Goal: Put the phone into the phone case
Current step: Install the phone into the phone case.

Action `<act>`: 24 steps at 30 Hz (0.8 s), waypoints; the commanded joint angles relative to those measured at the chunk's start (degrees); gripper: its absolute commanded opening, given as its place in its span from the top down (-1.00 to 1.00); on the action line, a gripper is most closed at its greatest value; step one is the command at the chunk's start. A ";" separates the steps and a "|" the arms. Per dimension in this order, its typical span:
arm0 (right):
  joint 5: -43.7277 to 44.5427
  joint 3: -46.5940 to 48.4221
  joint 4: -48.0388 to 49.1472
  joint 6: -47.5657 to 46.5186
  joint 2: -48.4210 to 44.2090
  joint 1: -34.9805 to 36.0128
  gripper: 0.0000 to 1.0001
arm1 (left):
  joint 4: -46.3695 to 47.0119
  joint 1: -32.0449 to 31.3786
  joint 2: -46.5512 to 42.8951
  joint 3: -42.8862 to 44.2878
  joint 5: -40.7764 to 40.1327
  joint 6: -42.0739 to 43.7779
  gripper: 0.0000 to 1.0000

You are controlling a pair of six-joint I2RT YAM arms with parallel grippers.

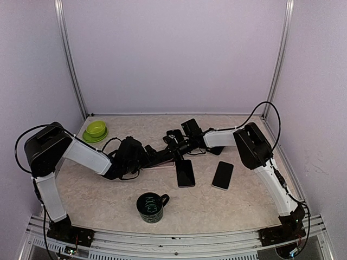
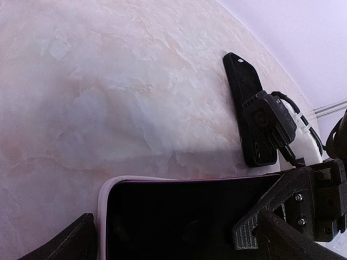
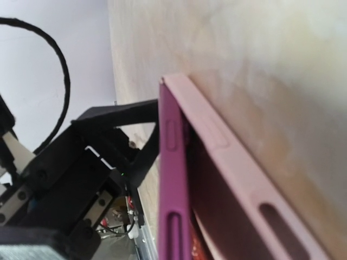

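Note:
In the left wrist view a phone with a dark screen lies inside the pale pink rim of the phone case on the table. My left gripper is open, one finger past the phone's left end and the other over the screen. The right gripper is shut, and its ribbed tip rests on the screen. From above, both grippers meet over the pink case: the left gripper and the right gripper. The right wrist view shows the case's magenta side wall, with a black gripper on the left.
Two black phones lie flat to the right of the case. A black mug stands near the front edge and a green bowl at the back left. A black case lies beyond the right wrist camera.

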 commanded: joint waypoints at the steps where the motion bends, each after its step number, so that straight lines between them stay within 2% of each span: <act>1: 2.02 -2.22 -2.08 2.37 1.00 3.95 1.00 | -0.19 -2.34 0.11 -2.45 9.21 -4.02 -0.97; 10: 2.29 -1.24 -2.05 2.33 1.27 3.79 1.00 | -2.88 -2.25 -2.59 -3.16 7.60 -3.33 -0.97; 24: 3.04 -1.87 -2.49 1.59 0.04 3.63 1.00 | 4.63 -2.43 -1.06 -5.36 10.62 -2.53 -0.97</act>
